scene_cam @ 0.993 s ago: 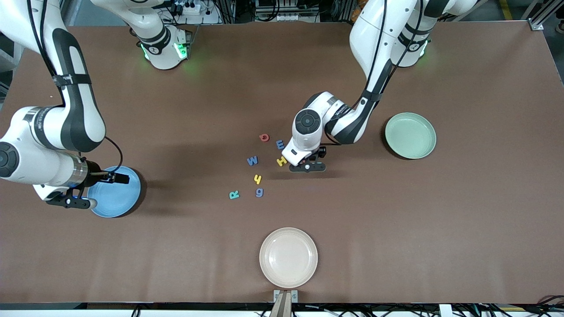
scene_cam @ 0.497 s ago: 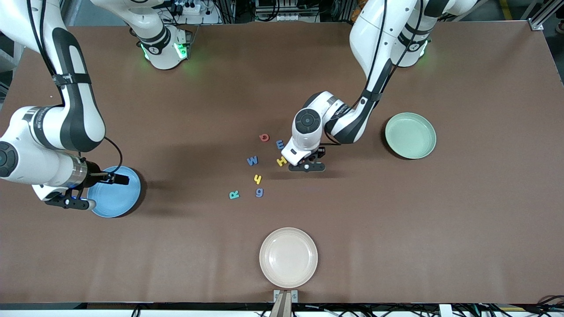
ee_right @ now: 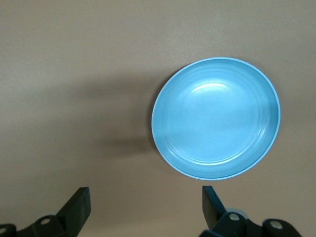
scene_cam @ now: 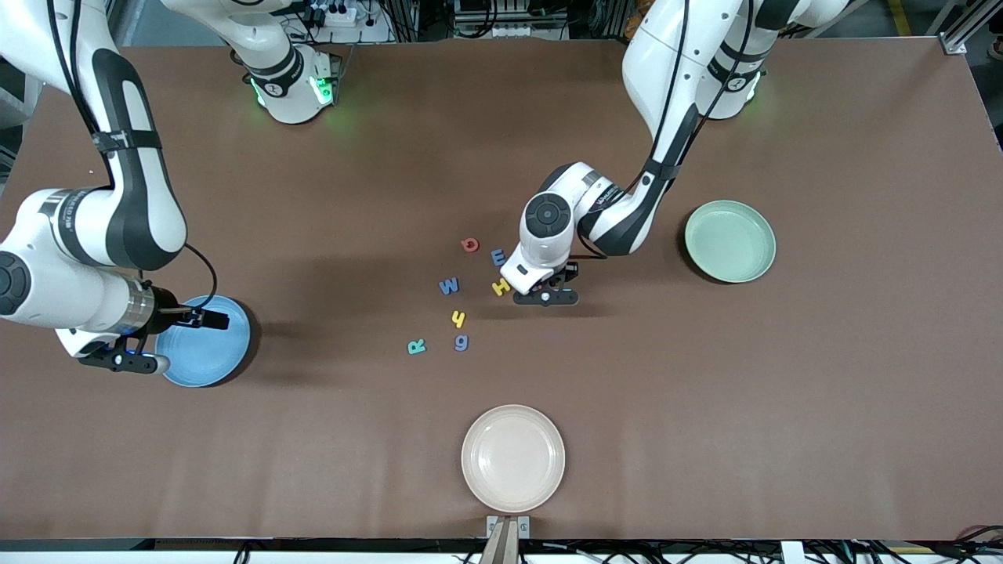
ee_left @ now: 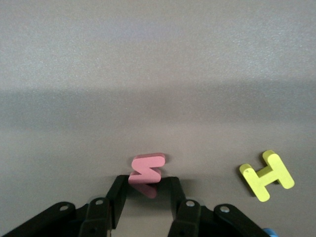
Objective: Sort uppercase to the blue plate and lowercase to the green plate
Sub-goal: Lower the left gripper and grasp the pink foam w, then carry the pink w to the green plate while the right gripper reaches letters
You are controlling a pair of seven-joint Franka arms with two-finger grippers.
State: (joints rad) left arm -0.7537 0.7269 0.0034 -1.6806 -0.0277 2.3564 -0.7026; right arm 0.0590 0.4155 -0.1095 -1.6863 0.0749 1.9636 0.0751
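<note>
While right pincer [ee_right: 143, 207] waits agape, left pincer [ee_left: 146, 197] grips red w [ee_left: 146, 170] — tilted, long axis crosswise between fingers.

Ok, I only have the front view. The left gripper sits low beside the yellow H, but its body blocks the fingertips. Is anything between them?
Observer: Yes. The left wrist view shows the left gripper shut on the red w, which is tilted up on edge.
Operator: And the blue plate? The right arm covers part of it here.
Observer: It is empty in the right wrist view. The right gripper hangs over the table just beside its rim, fingers open.
</note>
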